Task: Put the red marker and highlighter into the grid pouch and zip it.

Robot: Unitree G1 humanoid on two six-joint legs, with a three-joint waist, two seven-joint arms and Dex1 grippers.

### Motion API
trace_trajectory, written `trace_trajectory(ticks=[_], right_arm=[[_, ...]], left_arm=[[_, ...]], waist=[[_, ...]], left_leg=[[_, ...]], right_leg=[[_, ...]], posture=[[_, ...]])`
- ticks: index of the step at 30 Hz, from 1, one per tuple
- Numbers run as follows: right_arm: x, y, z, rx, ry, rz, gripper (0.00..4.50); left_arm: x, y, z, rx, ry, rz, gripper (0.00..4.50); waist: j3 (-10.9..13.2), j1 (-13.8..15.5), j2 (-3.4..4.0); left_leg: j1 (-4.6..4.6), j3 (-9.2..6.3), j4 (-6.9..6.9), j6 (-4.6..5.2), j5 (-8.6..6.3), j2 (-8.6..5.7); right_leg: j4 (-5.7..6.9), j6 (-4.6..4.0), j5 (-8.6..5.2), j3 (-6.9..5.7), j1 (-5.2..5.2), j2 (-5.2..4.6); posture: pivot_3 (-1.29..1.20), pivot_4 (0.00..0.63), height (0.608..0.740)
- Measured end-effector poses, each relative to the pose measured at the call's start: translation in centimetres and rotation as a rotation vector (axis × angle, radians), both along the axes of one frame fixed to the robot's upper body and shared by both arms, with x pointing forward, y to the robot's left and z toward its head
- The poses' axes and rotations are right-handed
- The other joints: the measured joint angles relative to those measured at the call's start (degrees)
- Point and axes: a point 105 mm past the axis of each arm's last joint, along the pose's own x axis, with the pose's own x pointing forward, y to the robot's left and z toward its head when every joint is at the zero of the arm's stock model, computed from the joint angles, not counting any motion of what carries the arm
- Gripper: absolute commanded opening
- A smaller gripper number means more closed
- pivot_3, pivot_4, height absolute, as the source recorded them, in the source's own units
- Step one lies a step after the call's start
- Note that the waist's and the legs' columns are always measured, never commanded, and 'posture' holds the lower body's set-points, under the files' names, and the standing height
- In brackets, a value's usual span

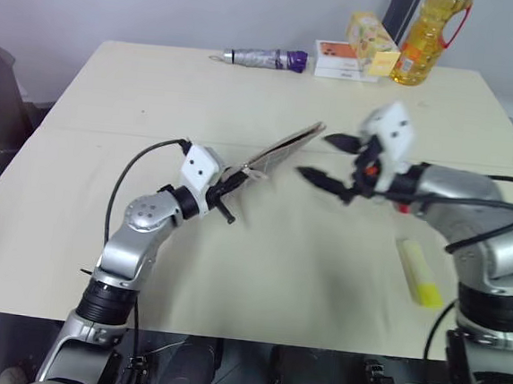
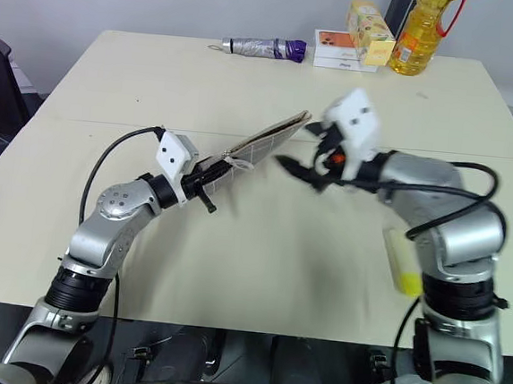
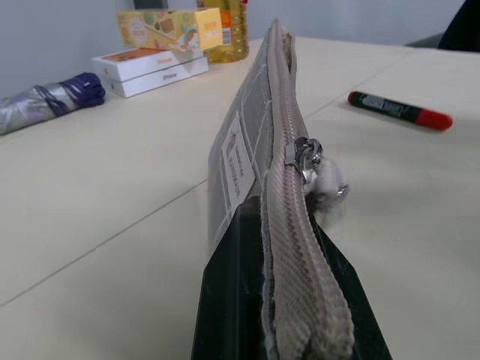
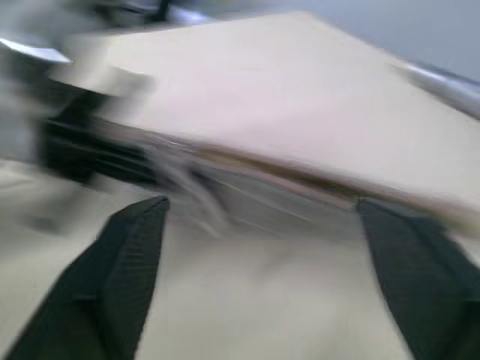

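The left pincer (image 1: 230,190) grips the grid pouch (image 1: 283,149) above the surface (image 1: 158,85). The right pincer (image 1: 331,160) hangs open at its 3 o'clock. The highlighter (image 1: 418,272) lies at 4 o'clock.

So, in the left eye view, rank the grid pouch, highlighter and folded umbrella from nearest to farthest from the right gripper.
From the right gripper, which is open:
1. The grid pouch, just to its left, held up off the table by the left gripper.
2. The highlighter, lying on the table toward the near edge, on the right.
3. The folded umbrella, at the table's far edge.
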Motion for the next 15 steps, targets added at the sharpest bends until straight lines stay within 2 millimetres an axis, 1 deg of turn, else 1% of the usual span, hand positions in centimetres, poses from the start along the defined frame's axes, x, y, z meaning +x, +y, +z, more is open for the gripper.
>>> trace_trajectory(ticks=[1, 2, 4, 5, 6, 9, 10, 12, 15], right_arm=[[0.8, -2.3, -0.7, 0.010, 0.031, -0.116, 3.89], [1.4, -3.8, -1.4, 0.018, 0.053, -0.192, 3.89], [2.2, -6.9, -3.4, 0.021, 0.114, -0.354, 3.89], [2.5, -8.3, -4.5, 0.013, 0.140, -0.426, 3.89], [2.7, -9.8, -6.1, 0.000, 0.173, -0.507, 3.89], [3.0, -12.0, -8.8, -0.006, 0.213, -0.638, 3.89], [3.1, -12.4, -9.3, -0.006, 0.220, -0.662, 3.89], [3.3, -12.7, -10.1, 0.001, 0.227, -0.694, 3.89], [3.5, -12.8, -11.0, 0.018, 0.233, -0.716, 3.89]], left_arm=[[0.0, 0.2, 0.0, 0.018, -0.006, -0.003, 0.00], [-0.1, 0.3, 0.0, 0.025, -0.005, -0.010, 0.00], [-0.2, 0.2, -0.2, 0.036, 0.002, -0.030, 0.00], [-0.4, 0.1, -0.2, 0.044, 0.005, -0.043, 0.00], [-0.5, 0.0, -0.4, 0.047, 0.012, -0.056, 0.00], [-0.9, -0.7, -0.9, 0.039, 0.040, -0.077, 0.00], [-1.1, -1.0, -1.2, 0.033, 0.054, -0.088, 0.00], [-1.3, -1.6, -1.8, 0.013, 0.087, -0.100, 0.00], [-1.3, -1.9, -1.9, -0.004, 0.106, -0.094, 0.00]], waist=[[0.00, -0.14, 0.00], [0.00, -0.27, 0.00], [0.00, -0.30, 0.00], [0.00, -0.30, 0.00], [-0.01, -0.34, 0.02], [-0.01, -0.49, 0.03], [-0.02, -0.49, 0.04], [-0.01, -0.44, 0.04], [-0.01, -0.34, 0.04]], left_leg=[[0.01, 0.04, -0.02, 0.00, 0.00, 0.01], [0.02, 0.06, -0.03, 0.00, 0.00, 0.02], [0.03, 0.07, -0.04, 0.00, 0.00, 0.02], [0.03, 0.07, -0.04, 0.00, 0.00, 0.03], [0.03, 0.12, -0.05, 0.00, 0.00, 0.02], [0.05, 0.15, -0.05, 0.01, 0.00, 0.03], [0.05, 0.16, -0.04, 0.01, 0.00, 0.03], [0.05, 0.15, -0.02, 0.01, 0.00, 0.03], [0.06, 0.15, 0.00, 0.01, 0.00, 0.03]], right_leg=[[0.00, 0.00, 0.00, 0.01, -0.01, 0.00], [0.01, 0.00, 0.00, 0.01, -0.01, 0.00], [0.02, 0.00, 0.00, 0.02, -0.01, 0.01], [0.02, 0.00, 0.00, 0.03, -0.01, 0.01], [0.02, 0.00, 0.00, 0.05, -0.03, 0.02], [0.05, 0.00, 0.00, 0.07, -0.02, 0.04], [0.08, 0.00, 0.00, 0.07, -0.03, 0.04], [0.09, 0.00, 0.00, 0.07, -0.02, 0.06], [0.09, 0.00, 0.00, 0.07, 0.00, 0.06]], posture=[[0.00, 0.150, 0.740], [0.00, 0.150, 0.740], [0.00, 0.150, 0.740], [0.00, 0.150, 0.740], [0.00, 0.150, 0.740], [0.00, 0.150, 0.740], [0.00, 0.150, 0.740], [0.00, 0.150, 0.740], [0.00, 0.150, 0.740]])
